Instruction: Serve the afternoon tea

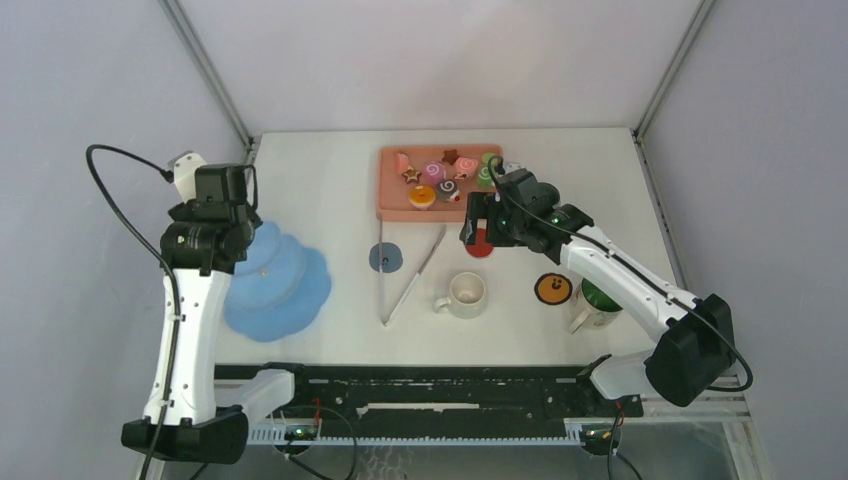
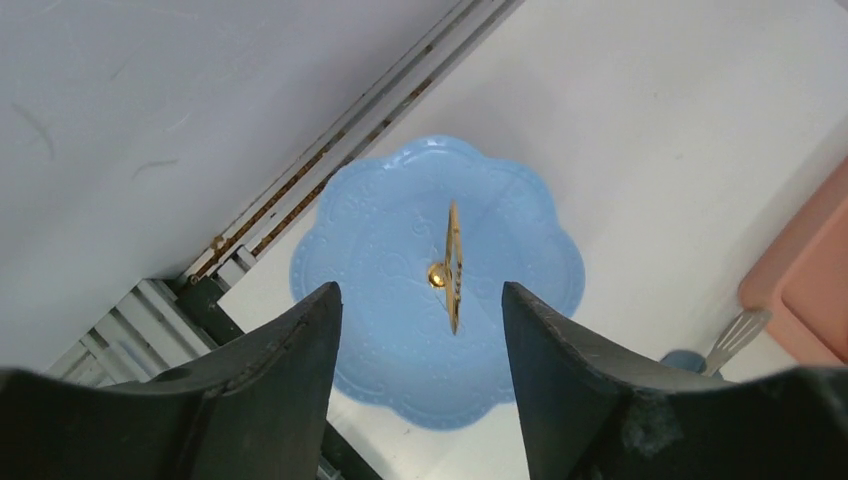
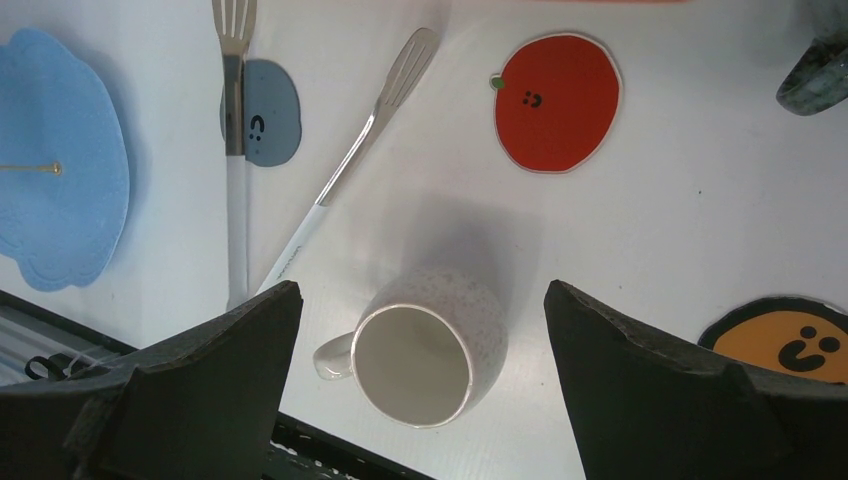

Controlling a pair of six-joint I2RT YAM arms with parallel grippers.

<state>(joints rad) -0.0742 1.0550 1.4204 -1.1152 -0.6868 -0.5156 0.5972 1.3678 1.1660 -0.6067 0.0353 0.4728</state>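
The blue dessert tower (image 1: 285, 285) stands at the table's left; the left wrist view shows its top plate (image 2: 390, 330) and gold handle (image 2: 452, 262). My left gripper (image 1: 222, 240) (image 2: 420, 290) is open and empty, hovering above it. Toy pastries (image 1: 440, 180) lie on the salmon tray (image 1: 392, 205). The cream mug (image 1: 465, 293) (image 3: 425, 350) stands upright and empty mid-table. My right gripper (image 1: 480, 225) (image 3: 422, 290) is open high above it, apart from it. The green mug (image 1: 598, 298) stands at the right. A dark speckled spout-like part (image 3: 815, 75) shows in the right wrist view; I cannot tell of what.
Metal tongs (image 1: 410, 275) (image 3: 235, 150) lie spread left of the cream mug, one arm across a blue coaster (image 1: 385, 257) (image 3: 268, 115). A red apple coaster (image 3: 558, 100) and an orange coaster (image 1: 552, 288) (image 3: 790, 345) lie flat. The black rail (image 1: 430, 390) runs along the near edge.
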